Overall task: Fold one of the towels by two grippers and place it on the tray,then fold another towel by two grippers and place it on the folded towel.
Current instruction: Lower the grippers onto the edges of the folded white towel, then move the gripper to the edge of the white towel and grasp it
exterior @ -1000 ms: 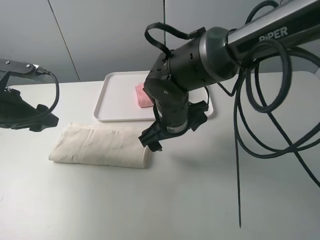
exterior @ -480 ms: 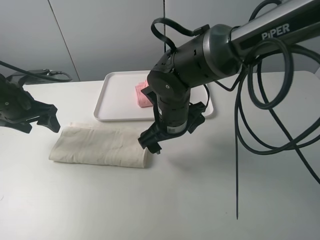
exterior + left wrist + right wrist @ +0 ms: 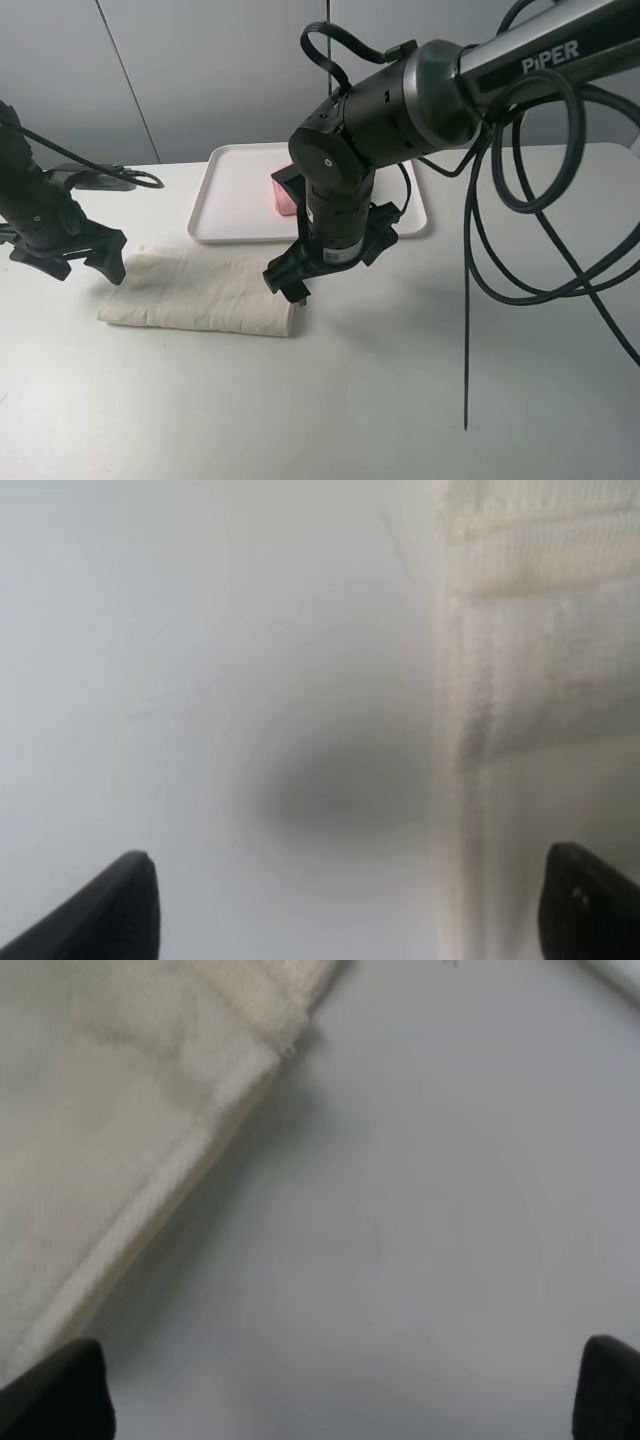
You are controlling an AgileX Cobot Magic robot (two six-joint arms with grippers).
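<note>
Between left end effector (image 3: 88,266) and right end effector (image 3: 288,288) | cream towel (image 3: 195,290) flat

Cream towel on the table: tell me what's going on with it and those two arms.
The cream towel lies on the table as a long folded strip in front of the tray, where the folded pink towel already sits. The left gripper hangs at the strip's left end, the right gripper at its right end, both with fingers open and holding nothing. The cream towel is not yet on the pink one.
</note>
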